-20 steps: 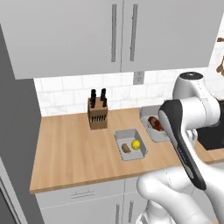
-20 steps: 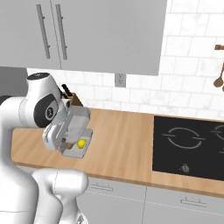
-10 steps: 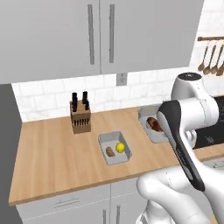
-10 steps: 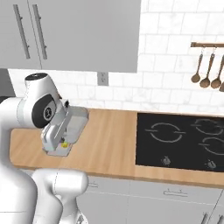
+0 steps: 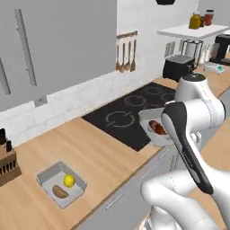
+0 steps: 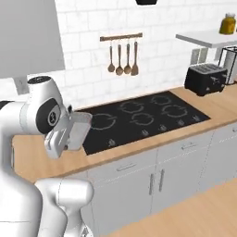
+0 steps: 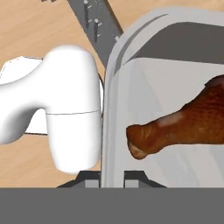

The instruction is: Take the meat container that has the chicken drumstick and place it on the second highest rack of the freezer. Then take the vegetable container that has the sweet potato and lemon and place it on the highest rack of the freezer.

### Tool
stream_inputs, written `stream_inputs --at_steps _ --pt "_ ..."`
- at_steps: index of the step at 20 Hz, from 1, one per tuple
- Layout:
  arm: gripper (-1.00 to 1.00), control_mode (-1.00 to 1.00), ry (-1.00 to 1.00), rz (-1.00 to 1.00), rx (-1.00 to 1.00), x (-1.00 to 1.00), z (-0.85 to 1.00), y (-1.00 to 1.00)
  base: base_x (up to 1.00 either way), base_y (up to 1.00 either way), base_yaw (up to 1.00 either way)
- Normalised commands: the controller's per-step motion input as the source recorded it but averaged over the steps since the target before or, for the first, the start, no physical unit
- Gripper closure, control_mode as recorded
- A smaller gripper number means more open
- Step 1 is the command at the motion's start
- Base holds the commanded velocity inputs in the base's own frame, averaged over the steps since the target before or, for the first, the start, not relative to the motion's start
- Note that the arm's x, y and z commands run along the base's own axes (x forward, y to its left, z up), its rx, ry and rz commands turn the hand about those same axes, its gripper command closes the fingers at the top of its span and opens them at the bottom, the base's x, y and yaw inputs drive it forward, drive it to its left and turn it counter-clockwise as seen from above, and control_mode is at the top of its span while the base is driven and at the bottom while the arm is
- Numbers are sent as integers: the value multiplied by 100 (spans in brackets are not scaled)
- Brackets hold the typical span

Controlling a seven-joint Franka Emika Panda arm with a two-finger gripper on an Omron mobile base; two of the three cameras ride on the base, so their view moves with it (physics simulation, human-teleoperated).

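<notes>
Two containers are in play. One, the meat container (image 7: 131, 65), is up off the surface (image 5: 94, 157) in the gripper (image 7: 111, 177): in the hand view its pale grey rim runs straight up from between the two dark finger tips, which sit close against either side of that rim (clamped on the edge, as far as this view shows). The chicken drumstick (image 7: 183, 127) lies inside the tray just ahead of the gripper and off to its right in that view, knobbly end pointing back toward the fingers.

From the left base view the meat container (image 5: 150, 121) hangs beside the arm's forearm, over the front edge of the surface near the black cooktop (image 5: 130, 114), with the chicken drumstick (image 5: 157, 128) showing as a reddish lump inside. In the right base view the meat container (image 6: 76, 132) is seen from its outer side, tilted, against the wrist.

The vegetable container (image 5: 60, 183) rests on the surface well away from the gripper, far off to the left of the left base view, holding the lemon (image 5: 68, 180) and just beside it the sweet potato (image 5: 60, 192). A knife block (image 5: 8, 161) stands beyond that tray.
</notes>
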Motion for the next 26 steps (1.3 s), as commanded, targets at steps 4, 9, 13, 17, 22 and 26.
stream_inputs --at_steps 4,9,13,17,22,26 --pt "100 100 0 0 0 0 0 0 0 0 -100" --pt "100 100 0 0 0 0 0 0 0 0 -100" --pt "100 100 0 0 0 0 0 0 0 0 -100" --pt "100 100 0 0 0 0 0 0 0 0 -100" --pt "100 100 0 0 0 0 0 0 0 0 -100" --pt "100 100 0 0 0 0 0 0 0 0 -100"
